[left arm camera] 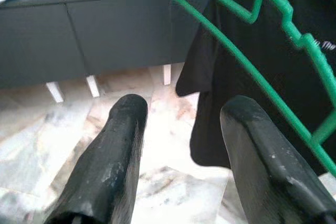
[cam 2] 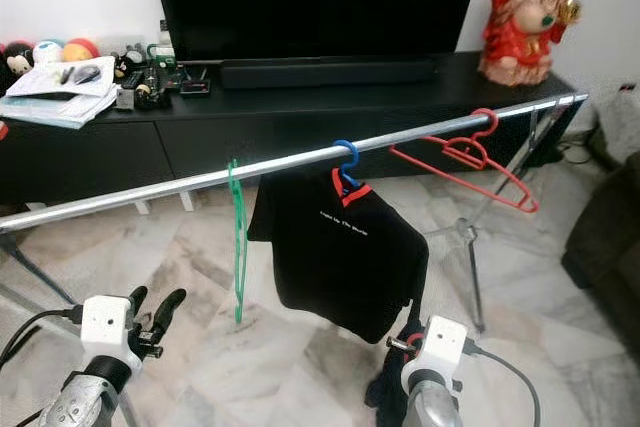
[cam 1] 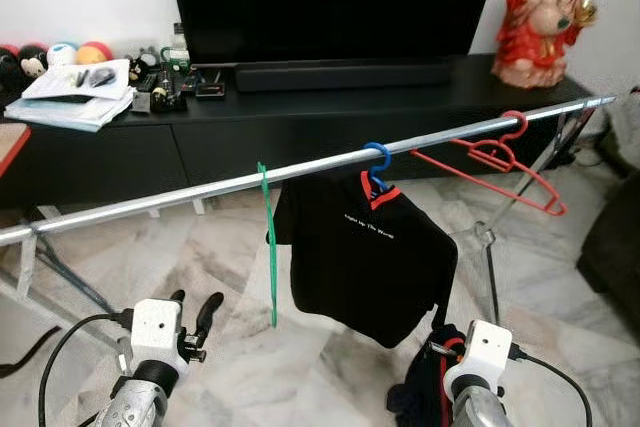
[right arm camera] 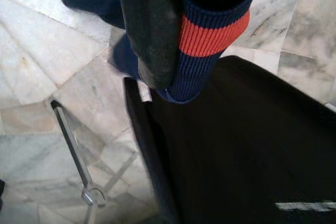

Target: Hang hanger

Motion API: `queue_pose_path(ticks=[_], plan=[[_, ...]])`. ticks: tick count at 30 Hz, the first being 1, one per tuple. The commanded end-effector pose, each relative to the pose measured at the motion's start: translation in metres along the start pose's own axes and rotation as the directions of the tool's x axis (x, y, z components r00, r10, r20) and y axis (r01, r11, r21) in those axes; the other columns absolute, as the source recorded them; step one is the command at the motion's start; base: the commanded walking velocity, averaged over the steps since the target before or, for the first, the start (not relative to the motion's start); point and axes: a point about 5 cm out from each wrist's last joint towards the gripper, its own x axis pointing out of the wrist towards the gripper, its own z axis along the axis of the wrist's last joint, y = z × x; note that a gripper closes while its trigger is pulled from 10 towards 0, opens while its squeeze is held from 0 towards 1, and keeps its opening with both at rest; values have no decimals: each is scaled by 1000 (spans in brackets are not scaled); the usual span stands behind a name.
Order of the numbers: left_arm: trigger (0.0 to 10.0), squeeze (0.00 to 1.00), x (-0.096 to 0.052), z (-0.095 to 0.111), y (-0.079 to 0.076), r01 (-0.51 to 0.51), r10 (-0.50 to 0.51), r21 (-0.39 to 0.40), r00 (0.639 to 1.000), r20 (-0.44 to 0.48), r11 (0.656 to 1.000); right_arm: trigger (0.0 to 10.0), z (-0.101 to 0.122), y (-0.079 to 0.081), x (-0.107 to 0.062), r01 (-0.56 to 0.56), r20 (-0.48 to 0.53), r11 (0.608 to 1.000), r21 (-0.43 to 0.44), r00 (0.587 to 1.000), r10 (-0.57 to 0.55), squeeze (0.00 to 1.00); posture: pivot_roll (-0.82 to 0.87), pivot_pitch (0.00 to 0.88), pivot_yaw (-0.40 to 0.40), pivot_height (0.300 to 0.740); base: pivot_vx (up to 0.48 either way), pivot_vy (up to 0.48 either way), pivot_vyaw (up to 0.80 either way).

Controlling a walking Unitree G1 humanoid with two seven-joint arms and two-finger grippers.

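Note:
A silver rail (cam 1: 200,190) crosses in front of me, rising to the right. On it a green hanger (cam 1: 269,247) hangs bare and edge-on. A blue hanger (cam 1: 377,162) carries a black T-shirt (cam 1: 365,262), and a red hanger sits further right. My left gripper (cam 1: 195,305) is open, low and left of the green hanger (left arm camera: 273,40), holding nothing. My right gripper (right arm camera: 184,19) is shut on a navy garment (right arm camera: 202,40) with a red-striped ribbed edge. That garment (cam 1: 425,392) hangs just below the black T-shirt's hem.
A black TV cabinet (cam 1: 300,117) stands behind the rail, with papers (cam 1: 75,97), small items, a soundbar and a red figurine (cam 1: 540,17) on it. The rack's legs (cam 1: 490,267) stand on the marble floor. A dark sofa edge (cam 1: 615,247) is at the right.

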Motion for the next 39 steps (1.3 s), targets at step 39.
queue_pose_path(ticks=[39], plan=[[10000, 0, 30, 39, -30, 181, -185, -124, 983, -19, 976, 10000, -5, -3, -2, 9, -21, 1000, -11, 1000, -9, 0, 32, 82, 1, 740, 66, -85, 0]])
